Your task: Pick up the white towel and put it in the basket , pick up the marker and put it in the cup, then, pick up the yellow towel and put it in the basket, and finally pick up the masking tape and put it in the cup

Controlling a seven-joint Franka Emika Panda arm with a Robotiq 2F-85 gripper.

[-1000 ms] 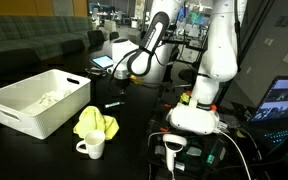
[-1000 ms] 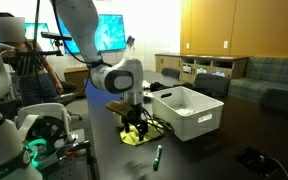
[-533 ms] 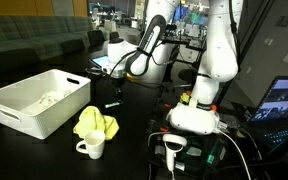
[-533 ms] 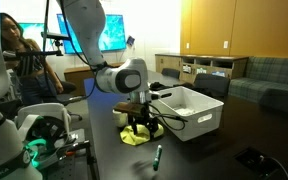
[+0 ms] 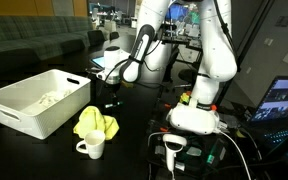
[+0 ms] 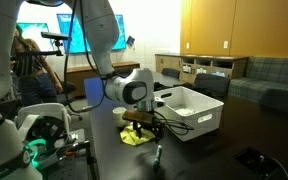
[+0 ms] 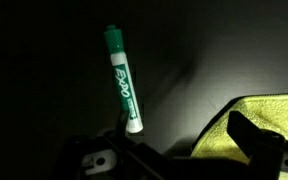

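Starting at the left of an exterior view, the basket (image 5: 34,112) is seen on the dark tabletop (image 5: 134,140). The white towel (image 5: 50,99) is already lying inside it, so step 1 is judged done. Next to the right, the yellow towel (image 5: 95,123) is bunched on the tabletop just beside the basket. The cup (image 5: 92,147) stands close in front of it, and nothing is seen sticking out of the cup.

Slightly further right, the green marker (image 5: 112,104) lies flat behind the yellow towel, and the claw (image 5: 111,96) is hung just above it. Over the last 1 second the claw has been brought down from well above the tabletop, while marker, towel and cup have been left where they were.

In the wrist view the marker (image 7: 121,80) is shown untouched. It lies to the left of the yellow towel (image 7: 269,115) and somewhat left of the claw's middle. The 2 fingers are spread wide and nothing is held.

Step 2 is therefore judged to be in its approach, with the grasp not yet made. A small sideways correction may be needed before closing. The masking tape cannot be picked out with certainty.
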